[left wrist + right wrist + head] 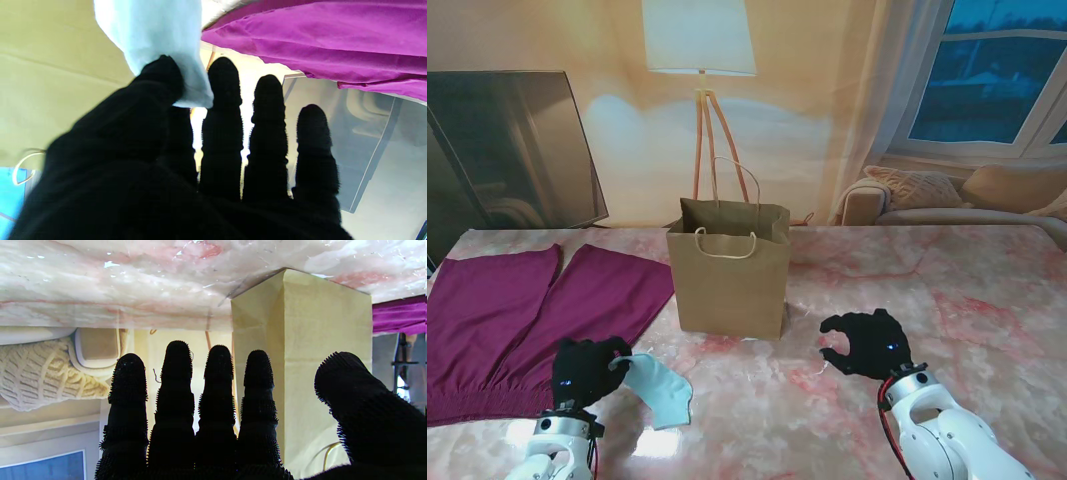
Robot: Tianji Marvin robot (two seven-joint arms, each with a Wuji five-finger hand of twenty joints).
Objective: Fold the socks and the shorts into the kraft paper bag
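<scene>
While the left hand (585, 372) pinches one end of the pale blue sock (659, 386) between thumb and forefinger, the rest of the sock trails toward the right, its far end seemingly on the bench (947, 290). The wrist view confirms the grip: the sock (156, 33) is clamped at the thumb tip, the other fingers (222, 110) straight and apart. The right hand (867, 343) holds nothing, fingers spread and slightly curled, hovering right of the kraft paper bag (729, 275).

Handling, as a judgement: the sock is light, limp knit and will drape and swing, so an edge pinch is enough, but folding needs the second hand or the bench to pin the other end. The magenta shorts (517, 320) lie flat at the left of the bench, just beside the left hand; thin smooth fabric, likely slippery, best taken at the waistband or a leg hem.

The bag stands upright mid-bench, mouth open, stiff creased paper, cord handles (725, 243). It is light and could tip if nudged. The bench is glossy pink marble pattern. Only one sock can be made out.
</scene>
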